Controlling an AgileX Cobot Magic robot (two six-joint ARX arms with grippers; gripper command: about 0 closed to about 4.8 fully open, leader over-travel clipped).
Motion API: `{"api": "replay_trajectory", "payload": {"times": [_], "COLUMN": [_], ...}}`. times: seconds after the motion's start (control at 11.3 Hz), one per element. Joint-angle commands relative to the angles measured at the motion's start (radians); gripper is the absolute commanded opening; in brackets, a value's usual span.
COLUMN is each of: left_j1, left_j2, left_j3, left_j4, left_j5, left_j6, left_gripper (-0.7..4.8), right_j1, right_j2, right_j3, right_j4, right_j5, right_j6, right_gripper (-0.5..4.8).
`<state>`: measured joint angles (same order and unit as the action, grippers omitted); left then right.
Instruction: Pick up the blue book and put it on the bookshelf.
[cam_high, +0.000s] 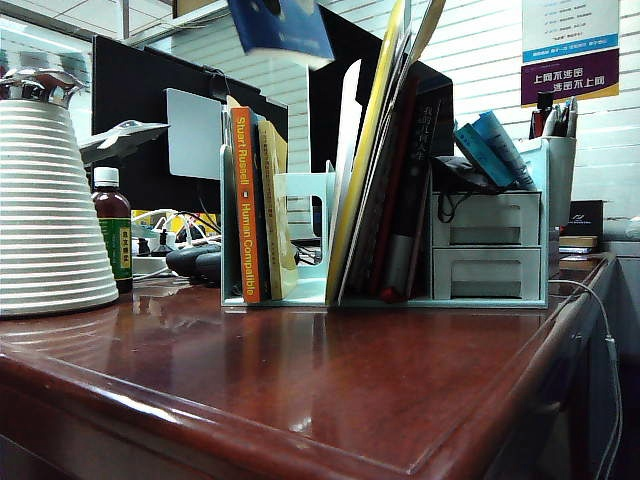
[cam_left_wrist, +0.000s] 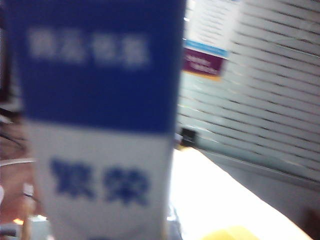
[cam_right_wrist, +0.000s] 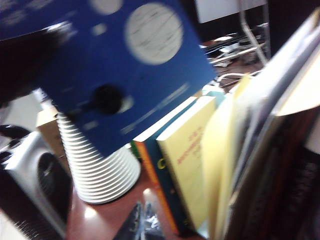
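The blue book (cam_high: 281, 28) hangs tilted in the air at the top of the exterior view, above the left end of the mint-green bookshelf (cam_high: 305, 200). It fills the left wrist view as a blurred blue-and-white cover (cam_left_wrist: 100, 100), hiding the left jaws. In the right wrist view its cover with white ovals (cam_right_wrist: 135, 75) is gripped at one edge by the dark left arm (cam_right_wrist: 25, 65). My right gripper (cam_right_wrist: 142, 222) is shut and empty, high over the table beside the shelved books.
An orange-spined book (cam_high: 245, 200) and a yellow book (cam_high: 272, 200) stand in the rack's left slot; tall leaning books (cam_high: 385, 180) fill the right. A two-drawer unit (cam_high: 490, 245), white ribbed cone (cam_high: 50, 200), brown bottle (cam_high: 112, 230) and monitor (cam_high: 140, 110) stand around.
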<state>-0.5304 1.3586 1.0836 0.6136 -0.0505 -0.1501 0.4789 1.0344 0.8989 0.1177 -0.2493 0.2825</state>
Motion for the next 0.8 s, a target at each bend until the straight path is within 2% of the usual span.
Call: {"api": "replay_trajectory", "payload": {"times": [0.09,0.44,0.62,0.8], "left_j1": [-0.016,-0.025,-0.029,-0.040], "left_j2": [0.065,0.180,0.236,0.297], "left_j3": [0.051,0.100,0.137,0.177], "left_j4": [0.153,0.219,0.220,0.223], "left_j5": [-0.066,-0.116,-0.141,-0.201], "left_j6": [0.023,0.047,0.050,0.098], "left_gripper": [-0.05,-0.05,-0.05,-0.05], "right_j1": [0.002,0.002,0.002,0.002], "right_j2": [-0.008,-0.028,-0.032,-0.033], "right_j3": [0.004,0.004,0.004,0.004], "right_j4": [0.021,0.018,0.018,0.017], "right_j5": [-0.046,-0.051,-0.093,-0.113], "right_j6": [-0.002,0.001,0.005,0.005], "right_gripper": [-0.08,-0.08,-0.08,-0.08]}}
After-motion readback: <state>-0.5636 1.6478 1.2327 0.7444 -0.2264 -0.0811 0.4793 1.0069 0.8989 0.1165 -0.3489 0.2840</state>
